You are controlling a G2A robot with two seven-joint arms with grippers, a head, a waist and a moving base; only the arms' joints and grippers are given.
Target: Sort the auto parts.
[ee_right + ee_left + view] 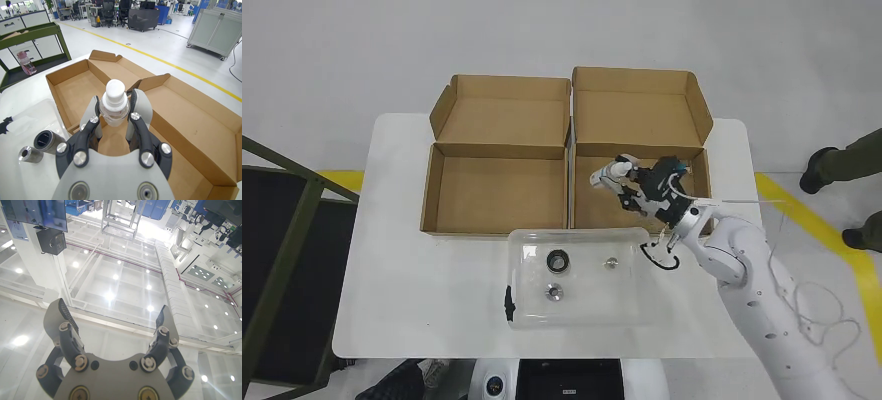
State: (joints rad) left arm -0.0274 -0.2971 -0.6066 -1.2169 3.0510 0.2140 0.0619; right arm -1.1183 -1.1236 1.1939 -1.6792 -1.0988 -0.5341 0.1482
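My right gripper (114, 108) is shut on a white plastic part (115, 103) with a round cap and a clear body, held over the right cardboard box (189, 121). In the top view the right gripper (627, 182) hangs with the white part (604, 176) above the right box (587, 195). The clear tray (532, 310) near the table's front holds a dark ring-shaped sleeve (558, 262) and two small metal cylinders (554, 293), (610, 263). The sleeve (47, 141) and one cylinder (30, 154) lie side by side in the right wrist view. My left gripper (113, 313) stands open, pointing at the ceiling.
The left cardboard box (497, 190) sits beside the right one, both with lids open toward the back. A small black clip (509, 303) hangs on the tray's left edge. A green cart (32, 51) stands beyond the table's left side.
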